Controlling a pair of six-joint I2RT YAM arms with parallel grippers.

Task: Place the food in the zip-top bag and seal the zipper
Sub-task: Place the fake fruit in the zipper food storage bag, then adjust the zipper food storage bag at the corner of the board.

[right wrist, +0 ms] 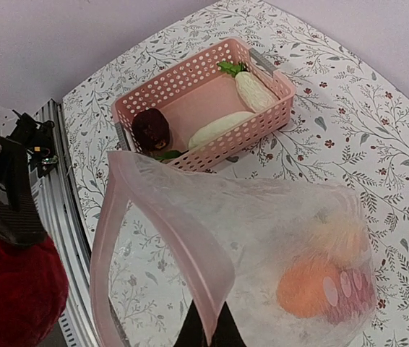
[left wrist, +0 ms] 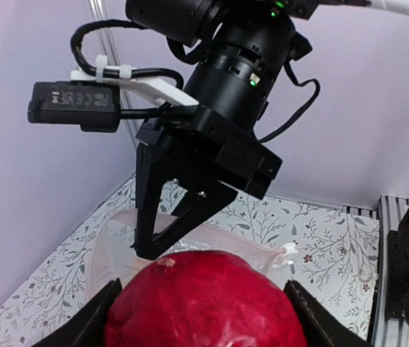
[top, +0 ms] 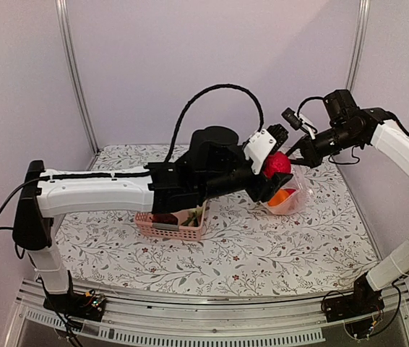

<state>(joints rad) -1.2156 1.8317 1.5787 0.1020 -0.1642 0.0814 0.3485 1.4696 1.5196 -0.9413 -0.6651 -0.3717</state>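
My left gripper is opening around a red toy fruit, in the air just beside the open mouth of the zip-top bag. My right gripper is shut on the bag's pale pink zipper strip and holds the mouth open above the table. An orange, a yellow piece and a red piece lie inside the bag. A dark maroon fruit and two long white radish pieces lie in the pink basket.
The pink basket stands under my left forearm, left of the bag. The right arm's fingers hang just beyond the red fruit in the left wrist view. The table has a flowered cloth and walls close around.
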